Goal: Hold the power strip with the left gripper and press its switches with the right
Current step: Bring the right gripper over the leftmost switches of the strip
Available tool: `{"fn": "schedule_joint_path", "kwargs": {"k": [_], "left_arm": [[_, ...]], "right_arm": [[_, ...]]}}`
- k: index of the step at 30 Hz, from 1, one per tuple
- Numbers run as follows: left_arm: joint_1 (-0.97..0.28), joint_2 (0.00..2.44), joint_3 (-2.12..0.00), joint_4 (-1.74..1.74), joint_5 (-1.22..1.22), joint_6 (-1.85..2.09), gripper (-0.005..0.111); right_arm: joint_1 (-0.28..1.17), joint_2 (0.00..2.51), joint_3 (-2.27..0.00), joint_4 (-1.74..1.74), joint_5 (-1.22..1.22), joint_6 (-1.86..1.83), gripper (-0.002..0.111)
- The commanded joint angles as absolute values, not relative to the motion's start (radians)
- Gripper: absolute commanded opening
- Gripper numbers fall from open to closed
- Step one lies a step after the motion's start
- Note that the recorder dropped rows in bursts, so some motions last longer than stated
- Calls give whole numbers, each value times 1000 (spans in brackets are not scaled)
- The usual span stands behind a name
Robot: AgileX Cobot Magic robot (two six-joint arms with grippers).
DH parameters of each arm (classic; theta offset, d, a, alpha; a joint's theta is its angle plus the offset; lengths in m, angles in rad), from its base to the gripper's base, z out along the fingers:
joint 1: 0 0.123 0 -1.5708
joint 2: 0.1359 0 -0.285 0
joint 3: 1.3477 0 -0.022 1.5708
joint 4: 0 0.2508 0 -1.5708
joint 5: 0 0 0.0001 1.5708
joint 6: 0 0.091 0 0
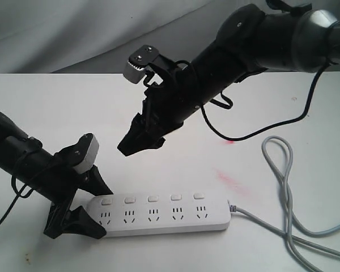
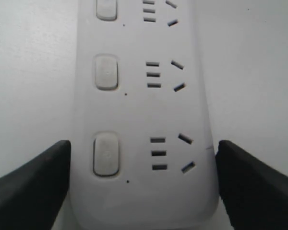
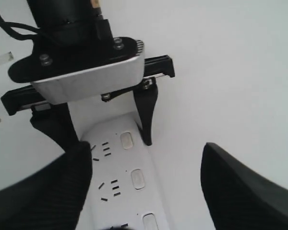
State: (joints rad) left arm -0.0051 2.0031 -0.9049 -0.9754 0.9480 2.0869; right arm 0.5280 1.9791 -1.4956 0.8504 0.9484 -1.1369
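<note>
White tabletop (image 1: 56, 102); left hand (image 1: 102, 211) pinching end of power strip (image 1: 164, 218) across width; right hand (image 1: 139, 144) spread, hovering above switches (image 1: 153, 199), touching nothing; grey cord (image 1: 243, 213) looped beside

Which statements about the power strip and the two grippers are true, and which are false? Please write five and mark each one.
1. The strip has five switches in a row. True.
2. The right gripper is pressing a switch. False: it hangs open above the table, clear of the strip.
3. The left gripper has one finger on each side of one end of the strip. True.
4. The cord leaves the strip at the end that the left gripper holds. False: it leaves at the opposite end.
5. A plug sits in one of the sockets. False: every socket is empty.
</note>
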Motion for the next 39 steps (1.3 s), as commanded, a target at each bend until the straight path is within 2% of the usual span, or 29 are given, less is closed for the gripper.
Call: {"fn": "schedule_joint_path", "kwargs": {"k": [1,7,21,39], "left_arm": [[-10,2003,-907,-959,941,2093,0],[-10,2003,-907,-959,941,2093,0],[-10,2003,-907,-959,941,2093,0],[-10,2003,-907,-959,941,2093,0]], "right_arm": [[539,2019,-1498,899,911,-1141,60],[544,2107,-1498,844,909,-1307,60],[693,2193,-1498,852,623,-1438,60],[699,2206,-1498,863,666,-1434,60]]}}
